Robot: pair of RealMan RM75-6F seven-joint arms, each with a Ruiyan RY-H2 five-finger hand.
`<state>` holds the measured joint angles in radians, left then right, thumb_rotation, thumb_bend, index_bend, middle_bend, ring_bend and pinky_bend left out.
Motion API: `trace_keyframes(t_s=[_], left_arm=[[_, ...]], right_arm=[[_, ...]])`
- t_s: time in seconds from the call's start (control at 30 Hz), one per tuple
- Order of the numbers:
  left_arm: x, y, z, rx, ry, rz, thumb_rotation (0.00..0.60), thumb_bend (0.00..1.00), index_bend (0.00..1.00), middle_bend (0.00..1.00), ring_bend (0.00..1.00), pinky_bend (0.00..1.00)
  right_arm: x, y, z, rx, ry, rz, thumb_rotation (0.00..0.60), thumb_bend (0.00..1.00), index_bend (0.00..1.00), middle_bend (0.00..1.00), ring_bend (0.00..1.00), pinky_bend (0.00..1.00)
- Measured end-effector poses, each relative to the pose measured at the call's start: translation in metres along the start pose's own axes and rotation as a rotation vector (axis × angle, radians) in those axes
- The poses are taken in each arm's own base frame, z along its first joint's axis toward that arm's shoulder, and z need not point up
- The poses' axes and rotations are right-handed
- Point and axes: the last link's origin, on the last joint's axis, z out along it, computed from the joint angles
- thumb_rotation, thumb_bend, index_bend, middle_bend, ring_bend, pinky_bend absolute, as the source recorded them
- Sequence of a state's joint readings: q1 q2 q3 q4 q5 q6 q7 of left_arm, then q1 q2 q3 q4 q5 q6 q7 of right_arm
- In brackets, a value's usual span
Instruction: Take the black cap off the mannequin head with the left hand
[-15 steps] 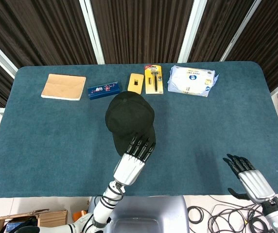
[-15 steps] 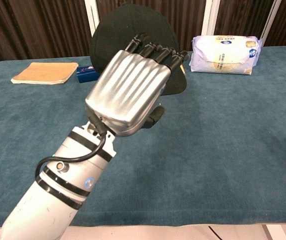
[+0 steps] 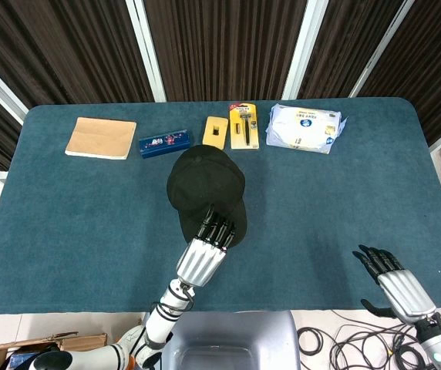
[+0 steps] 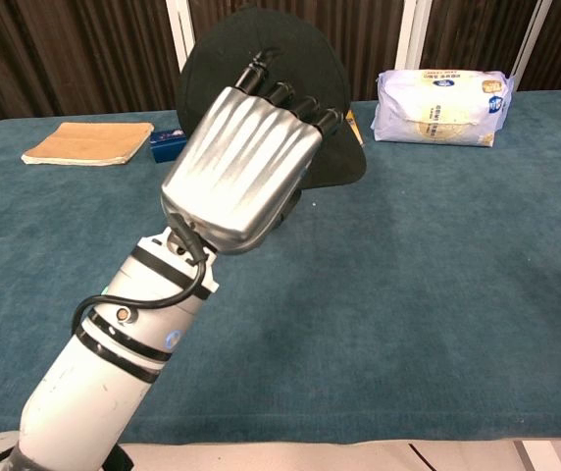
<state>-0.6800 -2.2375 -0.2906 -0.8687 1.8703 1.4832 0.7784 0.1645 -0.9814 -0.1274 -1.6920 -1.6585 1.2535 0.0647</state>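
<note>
The black cap sits on the mannequin head, which it hides fully, at the middle of the blue table; its brim points toward me. My left hand reaches up from below and its fingers lie on top of the brim. In the chest view the silver back of the left hand covers much of the cap, and its thumb is hidden, so a grip cannot be confirmed. My right hand hovers near the front right edge, holding nothing, with its fingers apart.
Along the far edge lie a brown notebook, a blue box, a yellow card, a razor pack and a white tissue pack. The tissue pack and notebook also show in the chest view.
My left hand has shifted forward and slightly left, so its fingers reach further over the brim and the thumb has dropped out of sight. The cap and right hand have not moved.
</note>
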Motion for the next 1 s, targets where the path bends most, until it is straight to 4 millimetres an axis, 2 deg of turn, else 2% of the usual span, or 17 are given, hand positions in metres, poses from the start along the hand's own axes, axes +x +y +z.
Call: trace_keyframes(t_s=[0.27,0.73,1.0], left_arm=[[0.0,0.002,0.002,-0.033,0.088,0.029,0.6,0.45,0.53,0.64,0.48,0.19],[-0.003,-0.007,0.01,-0.06,0.167,0.072,0.6,0.55,0.72,0.86,0.63,0.28],[0.006,-0.006,0.013,-0.101,0.26,0.042,0.6,0.6,0.75,0.88,0.65,0.29]], right_arm=[[0.002,0.002,-0.002,-0.001,0.006,0.005,0.6,0.21,0.0,0.0,0.0,0.09],[0.002,0.001,-0.003,0.003,0.0,0.002,0.6,0.21,0.0,0.0,0.0,0.09],[0.001,0.001,-0.003,0.004,-0.005,-0.001,0.6,0.21,0.0,0.0,0.0,0.09]])
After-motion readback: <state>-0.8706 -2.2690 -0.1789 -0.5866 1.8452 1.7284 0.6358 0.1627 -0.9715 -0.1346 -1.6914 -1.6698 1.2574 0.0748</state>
